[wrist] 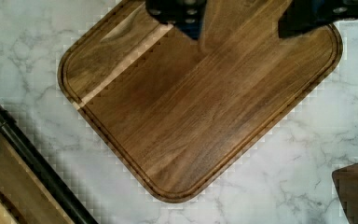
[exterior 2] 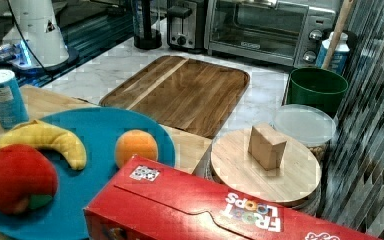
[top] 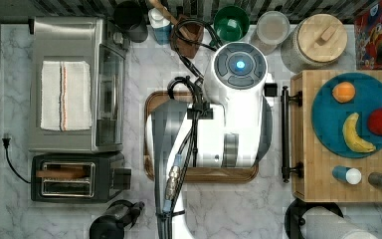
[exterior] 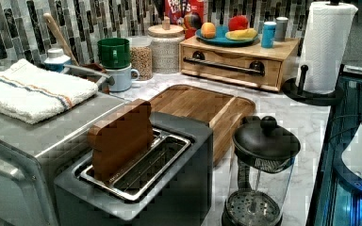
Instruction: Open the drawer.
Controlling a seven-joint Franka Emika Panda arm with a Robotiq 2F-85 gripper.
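In the top view, left to right: a toaster oven [top: 77, 84] with a folded towel [top: 65, 94] on top, a toaster [top: 74, 177] below it, then the brown tray [top: 201, 172] on the marble bench [top: 134, 209], largely covered by the white arm [top: 231, 99]. At the top view's right stands the light-wood cabinet with the drawer [exterior: 231, 66], pushed in, its black bar handle [top: 284, 134] facing the tray. A blue plate [top: 328, 117] of fruit sits on top. In the wrist view the gripper [wrist: 242, 16] hangs part open over the tray, holding nothing
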